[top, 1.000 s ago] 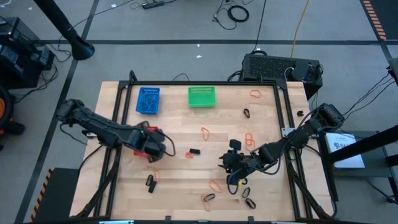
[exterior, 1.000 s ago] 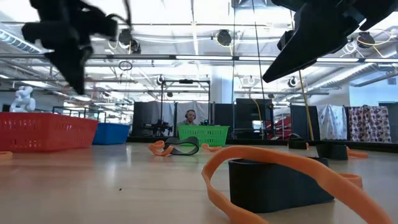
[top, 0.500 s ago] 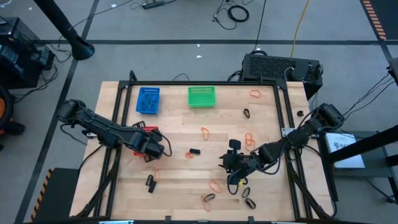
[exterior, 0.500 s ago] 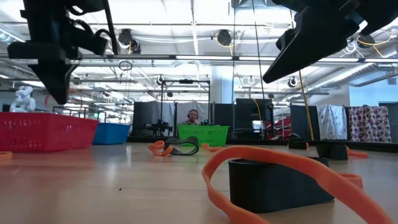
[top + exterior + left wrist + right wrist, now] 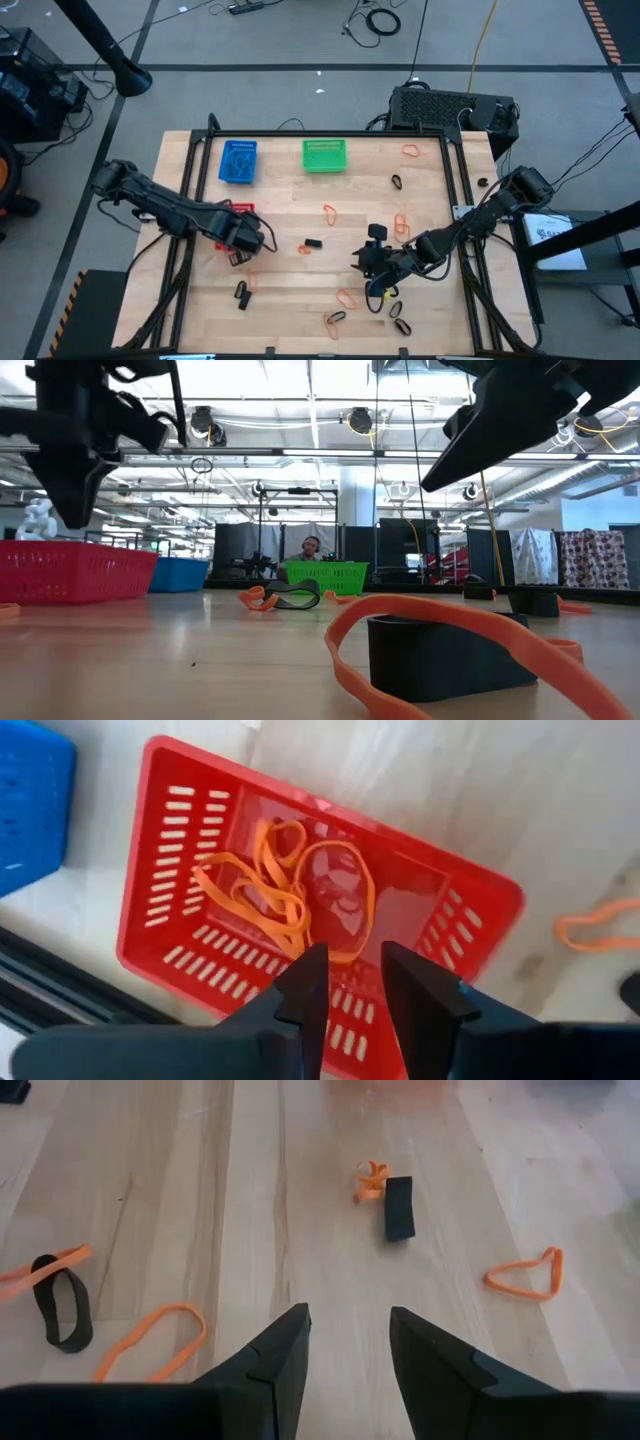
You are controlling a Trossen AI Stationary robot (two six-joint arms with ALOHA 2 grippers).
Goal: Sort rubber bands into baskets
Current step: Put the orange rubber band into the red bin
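over the red basket, fingers parted

my left gripper (image 5: 345, 982) has its two dark fingers a narrow gap apart with nothing between them. it hangs directly above the red plastic mesh basket (image 5: 470, 890), so anything let go falls inside the walls and not onto the wood. on the basket floor lies a loose tangle of thin orange rubber bands (image 5: 290, 900), which i take as this basket's colour. the blue mesh basket (image 5: 238, 161) sits just beyond it, and the green mesh basket (image 5: 325, 155) further along the far edge of the wooden table (image 5: 300, 280).

my right gripper (image 5: 348, 1342) waits low over the middle of the table, fingers apart and empty, pointed at a small black band (image 5: 399, 1208) touching a crumpled orange one (image 5: 371, 1180). more orange and black loops lie scattered nearby, unsorted.
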